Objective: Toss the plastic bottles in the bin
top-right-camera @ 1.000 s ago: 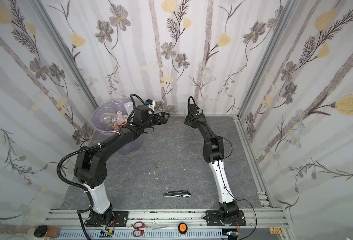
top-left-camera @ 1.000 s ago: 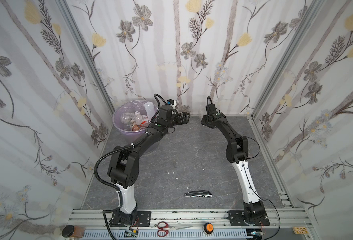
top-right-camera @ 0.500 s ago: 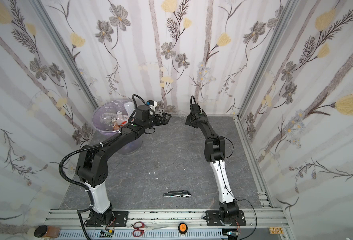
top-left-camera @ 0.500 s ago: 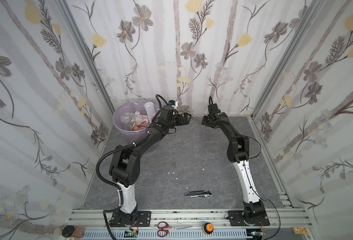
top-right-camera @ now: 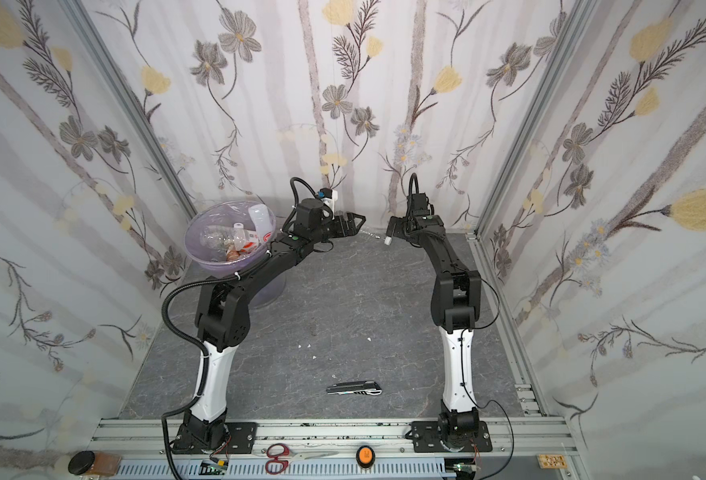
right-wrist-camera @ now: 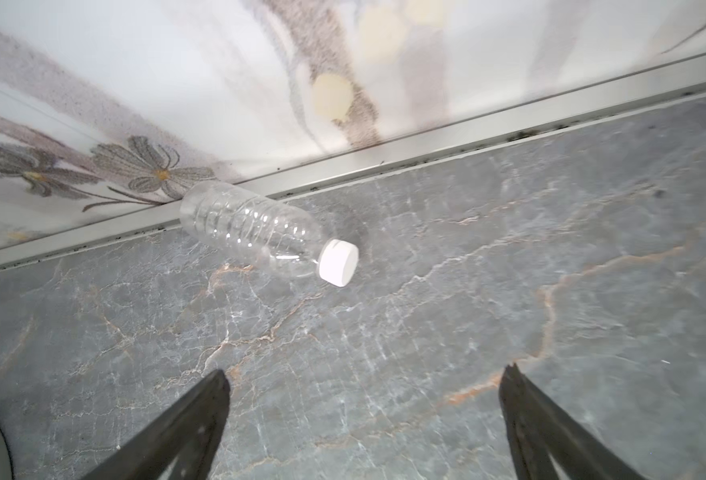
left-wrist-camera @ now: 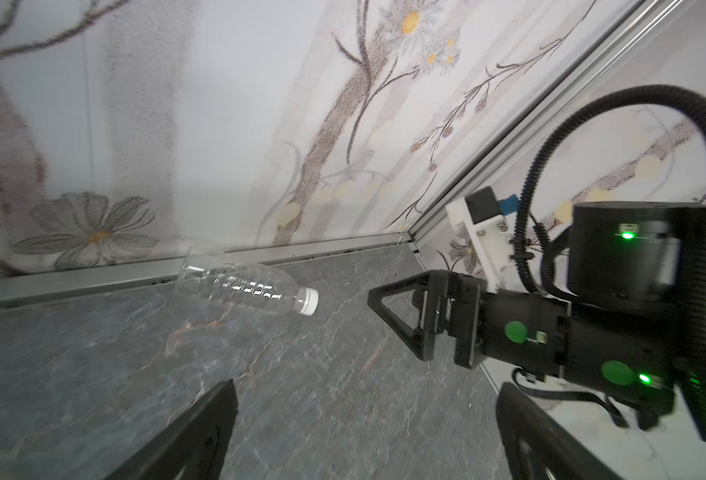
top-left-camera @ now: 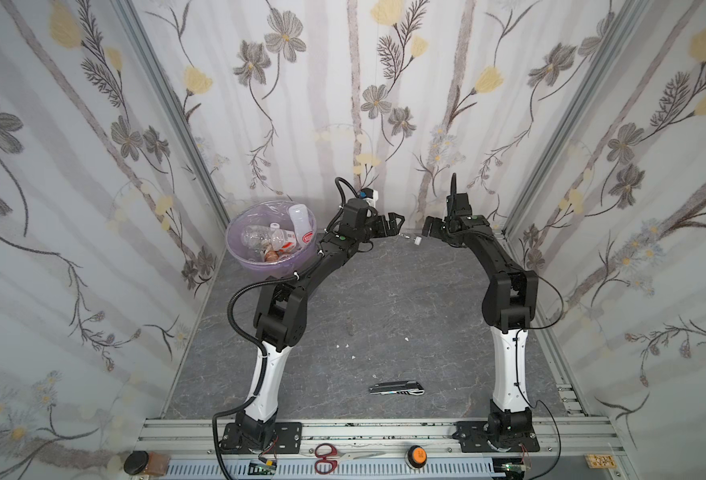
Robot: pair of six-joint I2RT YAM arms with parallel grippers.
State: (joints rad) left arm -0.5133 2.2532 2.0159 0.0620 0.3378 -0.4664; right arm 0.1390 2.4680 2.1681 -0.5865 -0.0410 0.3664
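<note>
Right wrist: whole clear bottle (right-wrist-camera: 255, 237)

Bottles (top-left-camera: 274, 240) in bin (top-left-camera: 231, 246); clear bottle (right-wrist-camera: 251, 230) outside

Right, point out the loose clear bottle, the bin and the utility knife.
clear bottle (right-wrist-camera: 251, 232): right wrist view, ribbed body.
bin (top-left-camera: 255, 269): in a top view, near wall.
utility knife (top-left-camera: 397, 388): in a top view, middle of handle.

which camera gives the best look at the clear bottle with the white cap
The right wrist view: the clear bottle sits large and sharp mid-frame, on its side by the back wall rail. The left wrist view shows the bottle smaller and blurrier. In both top views only its white cap shows clearly.
</note>
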